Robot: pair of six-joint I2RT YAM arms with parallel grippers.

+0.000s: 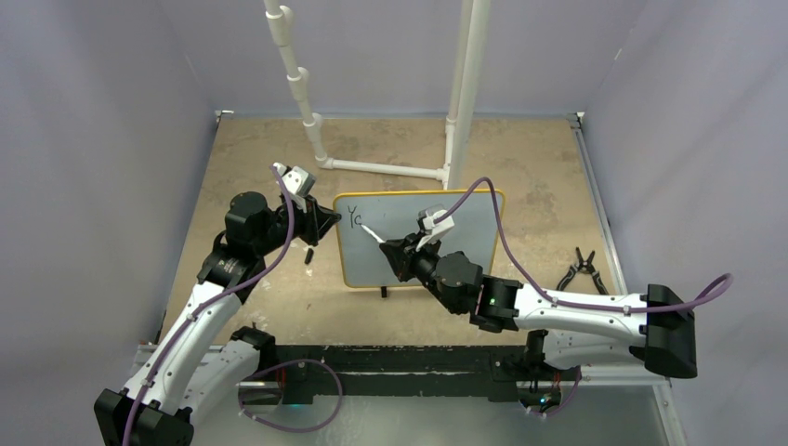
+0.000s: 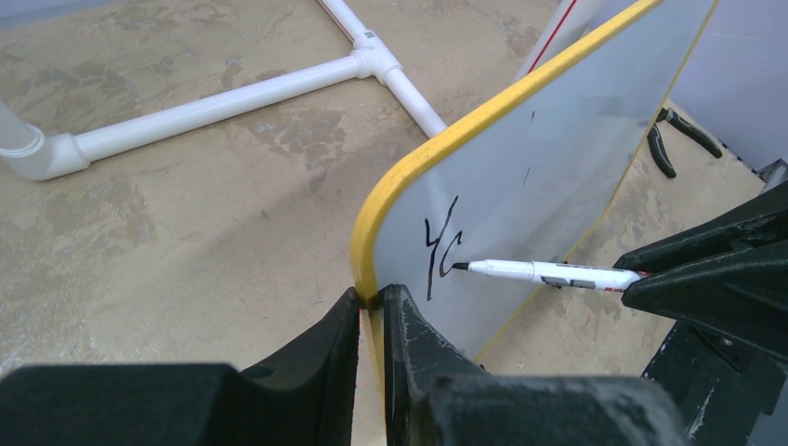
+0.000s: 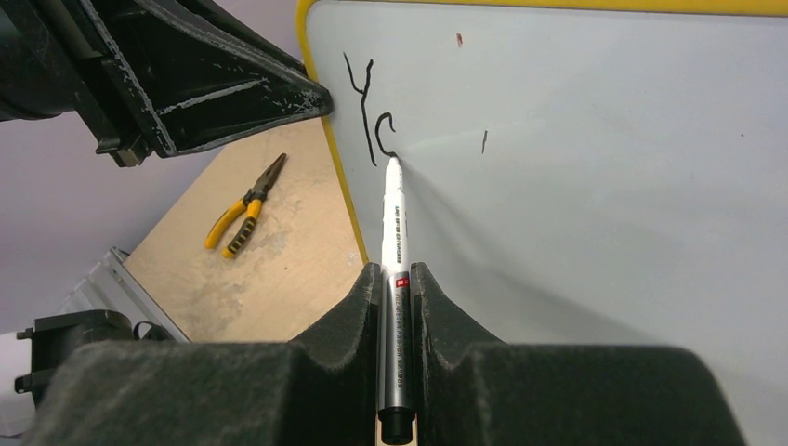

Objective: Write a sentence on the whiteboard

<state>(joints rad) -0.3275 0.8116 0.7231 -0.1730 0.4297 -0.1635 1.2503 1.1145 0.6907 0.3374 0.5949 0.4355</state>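
right tool (image 3: 395, 272) clamps one marker (image 3: 393, 214) | left tool (image 2: 373, 296) clamps one whiteboard (image 2: 558, 158) edge | sentence (image 3: 370, 111): two letters

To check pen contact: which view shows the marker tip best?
The left wrist view: the marker runs straight from the right gripper to its tip, touching the whiteboard at the second letter. The right wrist view shows it from behind. The top view shows only a white streak.

Lab test cell: plain curtained walls (image 1: 84, 139), PVC frame (image 1: 470, 74)
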